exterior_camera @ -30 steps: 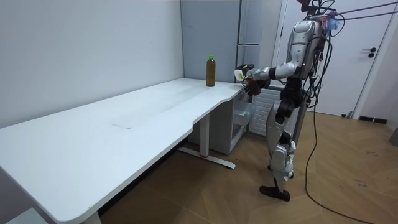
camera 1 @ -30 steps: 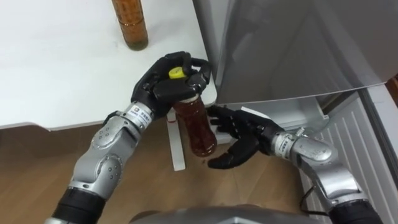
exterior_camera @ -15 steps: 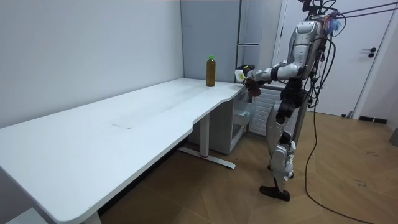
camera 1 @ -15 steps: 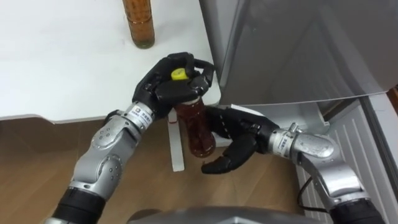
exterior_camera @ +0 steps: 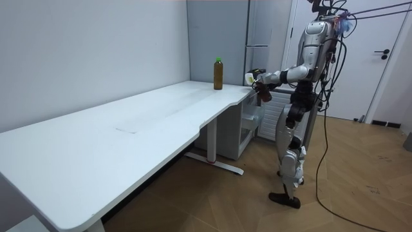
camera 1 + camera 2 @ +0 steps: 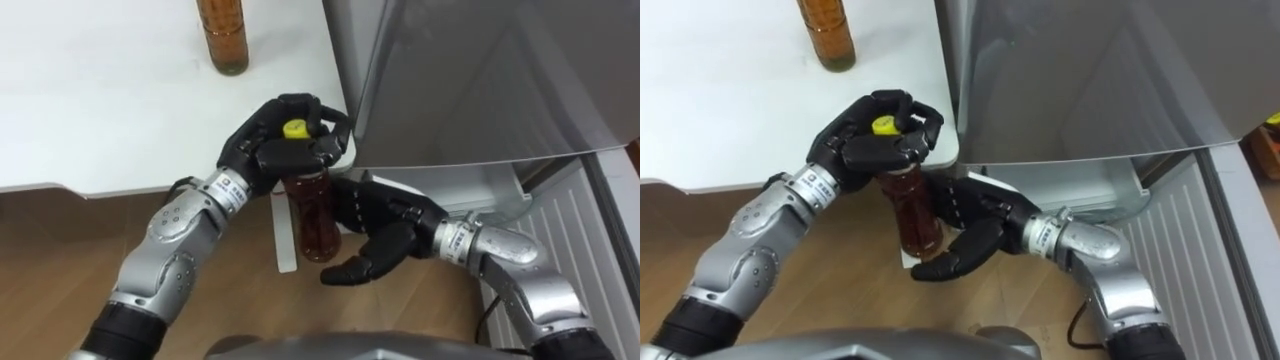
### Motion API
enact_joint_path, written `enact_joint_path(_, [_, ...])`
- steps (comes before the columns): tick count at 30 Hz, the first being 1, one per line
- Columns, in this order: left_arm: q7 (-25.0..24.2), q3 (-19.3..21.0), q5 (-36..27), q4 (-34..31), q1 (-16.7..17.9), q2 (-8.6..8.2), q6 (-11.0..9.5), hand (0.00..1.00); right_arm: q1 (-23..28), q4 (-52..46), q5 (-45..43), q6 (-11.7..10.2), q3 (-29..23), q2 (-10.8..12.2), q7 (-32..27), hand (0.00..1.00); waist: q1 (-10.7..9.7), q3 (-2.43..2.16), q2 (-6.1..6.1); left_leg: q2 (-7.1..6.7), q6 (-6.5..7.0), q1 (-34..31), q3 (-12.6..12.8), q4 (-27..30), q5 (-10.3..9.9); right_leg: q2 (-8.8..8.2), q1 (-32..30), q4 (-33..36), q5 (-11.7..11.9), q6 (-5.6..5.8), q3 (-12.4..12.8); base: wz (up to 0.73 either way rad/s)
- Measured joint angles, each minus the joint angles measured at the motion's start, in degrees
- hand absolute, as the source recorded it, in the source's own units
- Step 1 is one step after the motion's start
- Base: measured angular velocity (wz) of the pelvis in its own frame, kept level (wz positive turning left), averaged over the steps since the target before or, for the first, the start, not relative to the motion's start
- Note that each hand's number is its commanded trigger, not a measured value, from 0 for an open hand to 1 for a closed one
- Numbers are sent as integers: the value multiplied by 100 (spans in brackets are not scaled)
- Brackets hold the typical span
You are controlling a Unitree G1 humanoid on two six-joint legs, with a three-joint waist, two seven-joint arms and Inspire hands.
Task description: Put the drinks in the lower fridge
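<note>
The left robot hand (image 6: pixel 275 150) grips the bottle (image 6: pixel 315 215) by its cap, off the bench (image 6: pixel 100 110) edge beside the fridge (image 6: pixel 480 80). The open right robot hand (image 6: pixel 372 228) should close round the body before the left releases.

held clear plastic bottle (image 6: pixel 314 215): red-brown drink, yellow cap
standing clear bottle (image 5: pixel 218 76): amber drink, green cap
left hand (image 6: pixel 270 150): black, silver wrist
right hand (image 6: pixel 375 225): black
flat desk (image 6: pixel 100 100): plain white
tall metal fridge (image 6: pixel 480 80): silver-grey
wooden floor (image 5: pixel 360 161): light brown, herringbone
</note>
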Motion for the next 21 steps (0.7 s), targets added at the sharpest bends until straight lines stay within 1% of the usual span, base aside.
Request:
enact_joint_path(3, [-43,-139,63,0,0,2,1,100,0,87,33,23,32,-2,-175,100,-2,-6,10,-1,0,-5,0,2,0,1,-10,4,0,0,-3,0])
enact_joint_path(4, [-87,-199,64,0,0,3,1,100,0,96,26,43,32,-8,-298,100,-1,-24,22,-1,0,-36,0,5,0,2,-18,8,0,0,0,0])
enact_joint_path(7, [-190,-369,62,0,0,3,0,100,0,128,26,43,71,-14,-542,100,4,-48,59,-1,1,-69,3,5,1,5,-69,25,1,-1,14,0])
enact_joint_path(8, [-205,-395,64,0,0,2,0,100,0,137,26,43,85,-20,-546,100,3,-50,63,-1,1,-68,4,5,1,5,-68,25,1,-1,15,0])
enact_joint_path(14, [-211,-447,58,1,0,12,0,100,8,145,27,19,206,-23,-649,100,-13,-43,51,-2,1,-59,8,1,1,4,-65,18,1,-1,22,0])
enact_joint_path(20, [-211,-482,47,1,0,91,-1,100,9,146,45,14,319,-30,-700,100,-11,-25,33,-3,3,-82,7,2,2,5,-74,-3,0,0,20,0])
enact_joint_path(21, [-211,-482,47,1,0,93,-1,93,9,146,49,10,328,-31,-707,100,-11,-22,33,-3,3,-86,7,2,2,5,-77,-3,0,0,20,0])
